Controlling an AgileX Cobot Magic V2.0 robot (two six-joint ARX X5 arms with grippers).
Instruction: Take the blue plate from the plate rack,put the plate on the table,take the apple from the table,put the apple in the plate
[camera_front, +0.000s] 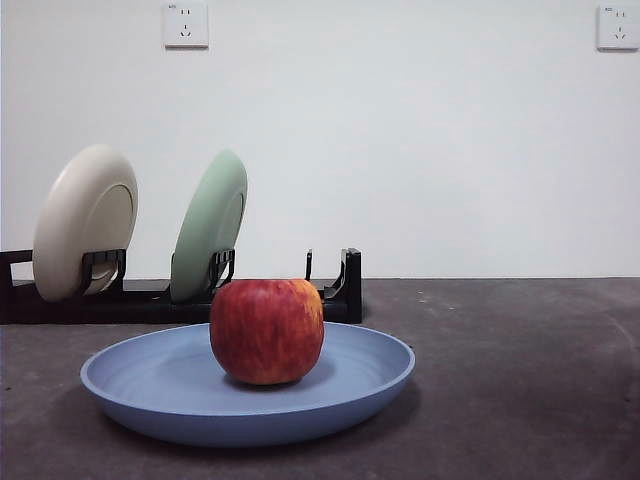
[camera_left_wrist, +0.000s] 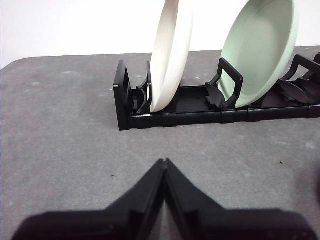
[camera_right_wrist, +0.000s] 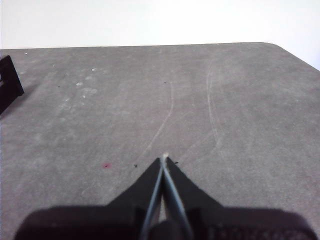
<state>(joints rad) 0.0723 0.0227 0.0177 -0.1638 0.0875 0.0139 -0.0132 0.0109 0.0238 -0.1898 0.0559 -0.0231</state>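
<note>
While both arms sit idle above bare stretches of the desk (camera_front: 540, 380), I read the front view from its left side across. Farthest left I see the cream plate (camera_front: 85, 222) standing on edge in the black plate rack (camera_front: 140, 300), leaning back between its prongs. Next along the rack is the pale green plate (camera_front: 209, 226), tilted the same way in its own slot, and the slots beyond it toward the rack's right end hold nothing. In front of the rack, lying flat on the desk, is the blue plate (camera_front: 150, 375), and the apple (camera_front: 266, 331) rests upright near its centre, red with yellowish streaks, touching the plate's floor and clear of its rim. Two white wall sockets sit high on the wall behind.

On my left wrist camera the left end effector (camera_left_wrist: 164, 161) is clenched with its tips meeting and nothing between them, facing the rack's end where the cream plate stands. On the right wrist camera the right end effector (camera_right_wrist: 164, 159) is likewise pressed together and empty over scuffed desk.
</note>
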